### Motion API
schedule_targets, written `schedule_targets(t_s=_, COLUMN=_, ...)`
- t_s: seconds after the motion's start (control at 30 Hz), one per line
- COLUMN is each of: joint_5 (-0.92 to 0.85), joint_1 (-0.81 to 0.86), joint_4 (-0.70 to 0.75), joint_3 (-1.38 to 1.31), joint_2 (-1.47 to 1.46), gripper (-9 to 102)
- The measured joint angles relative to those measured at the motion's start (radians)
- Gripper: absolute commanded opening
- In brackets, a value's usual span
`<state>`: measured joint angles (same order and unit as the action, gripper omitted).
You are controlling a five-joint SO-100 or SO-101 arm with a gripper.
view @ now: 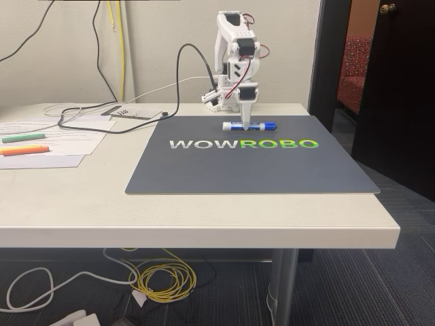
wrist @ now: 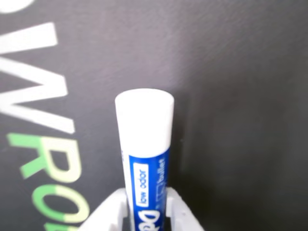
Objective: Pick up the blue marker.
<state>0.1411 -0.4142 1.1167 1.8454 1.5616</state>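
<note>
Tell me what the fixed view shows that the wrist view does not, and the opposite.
Fixed view alone: the whole arm, the marker's dark blue cap, the table, a green highlighter and an orange highlighter on papers at the left, cables.

Wrist view alone: the label's white lettering and the white fingers on either side of the barrel.

Both: the blue marker lying on the dark mat, with the gripper around it.

Fixed view: even, diffuse indoor lighting, moderately bright; no harsh glare. Soft shadow under the bench (view: pixel 204 234) at the lower frame; the doorway at upper right is dark. Focus sharp throughout, no evident edge distortion.

Wrist view: dimmer, low contrast. The mat lettering (wrist: pixel 43 144) at left is blurred. The blue marker (wrist: pixel 144 159) casts a soft shadow to its right.
</note>
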Motion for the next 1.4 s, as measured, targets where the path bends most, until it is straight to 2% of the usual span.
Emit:
schedule_targets(t_s=0.43, joint_5=0.0, joint_1=0.002, joint_4=-0.021, joint_3=0.002, joint_2=0.308, gripper=0)
schedule_targets(t_s=0.6, joint_5=0.0, joint_1=0.028, joint_4=-0.021, joint_3=0.021, joint_2=0.443, gripper=5)
schedule_targets(t_s=1.2, joint_5=-0.012, joint_1=0.084, joint_4=-0.163, joint_3=0.517, joint_2=1.08, gripper=5)
schedule_targets(t_s=1.4, joint_5=-0.012, joint_1=0.086, joint_4=-0.169, joint_3=0.543, joint_2=1.18, gripper=5)
